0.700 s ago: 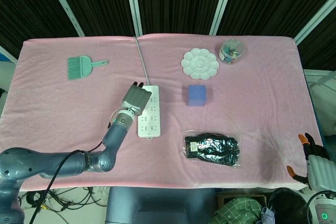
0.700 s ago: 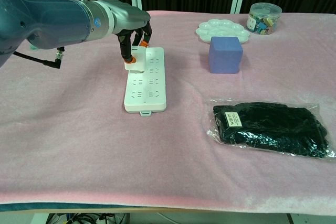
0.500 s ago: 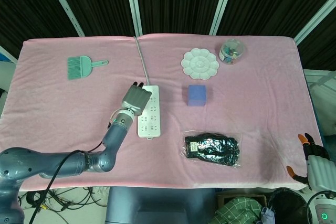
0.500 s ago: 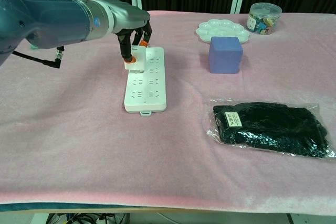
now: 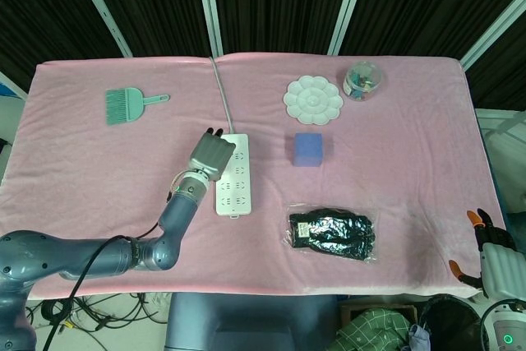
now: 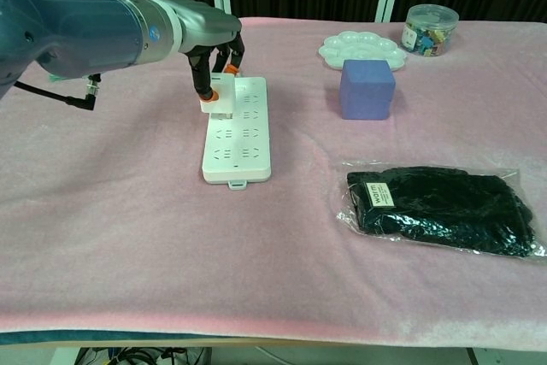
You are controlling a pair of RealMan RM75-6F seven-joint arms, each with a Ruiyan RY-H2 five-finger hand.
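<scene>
My left hand (image 5: 213,154) (image 6: 214,44) hangs over the upper left part of a white power strip (image 5: 233,176) (image 6: 239,130). Its fingertips pinch a small white plug (image 6: 214,106) that sits on or just above the strip's left edge; I cannot tell whether it is seated in a socket. The strip's grey cable (image 5: 222,96) runs to the table's far edge. My right hand (image 5: 494,262) shows only in the head view, off the table's front right corner, fingers apart and holding nothing.
A blue cube (image 5: 308,150) (image 6: 367,89) stands right of the strip. A bag of black gloves (image 5: 332,234) (image 6: 440,208) lies near the front. A white palette (image 5: 312,99), a jar of small items (image 5: 364,80) and a green brush (image 5: 125,105) lie further back.
My left hand and the white plug have shifted slightly to the left over the strip. Nothing else has moved.
</scene>
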